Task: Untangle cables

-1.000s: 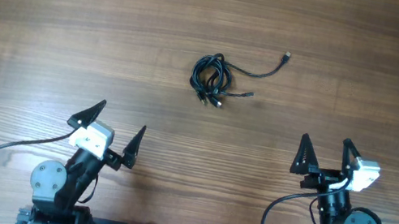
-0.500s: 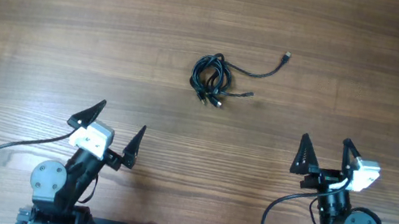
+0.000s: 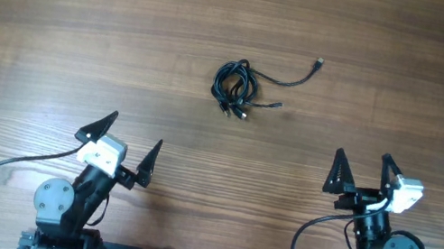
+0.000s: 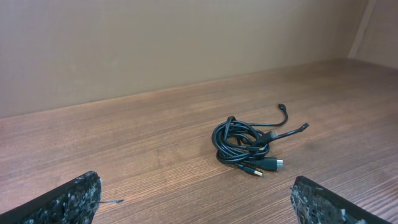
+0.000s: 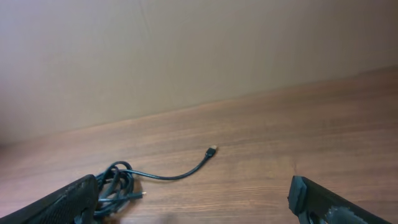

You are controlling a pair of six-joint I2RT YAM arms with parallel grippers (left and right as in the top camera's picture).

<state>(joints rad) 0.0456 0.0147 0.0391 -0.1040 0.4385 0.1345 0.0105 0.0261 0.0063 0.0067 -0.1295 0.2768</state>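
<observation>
Brown wooden counter (image 3: 57, 22) fills the whole overhead view, and a plain beige wall (image 4: 155, 43) closes it at the back in both wrist views. The thin black cables (image 3: 235, 88) lie as one small tight coil a little above the middle of the overhead frame. One free strand (image 3: 289, 81) leaves the coil toward the upper right and ends in a small metal plug (image 3: 319, 64). Two shorter plug ends (image 3: 248, 109) come out at the lower right of the coil.

Your left pincer (image 3: 136, 130) is at the lower left of the frame and your right pincer (image 3: 363, 157) at the lower right. Both are spread wide, hold nothing, and are well apart from the cables.

The work looks not yet begun, so the step in hand is, I think, the first approach. I advise you to bring the left pincer to the coil (image 4: 245, 144) and hold it against the counter. Send the right pincer to the free strand (image 5: 180, 173), just behind its plug (image 5: 212, 150). Come down low, because the cord is very thin and lies flat. Turn the fingers across the cord, not along it. Close fully before you pull. Then draw the strand away from the coil slowly. If the whole coil drags along, stop and take a firmer hold of it.
</observation>
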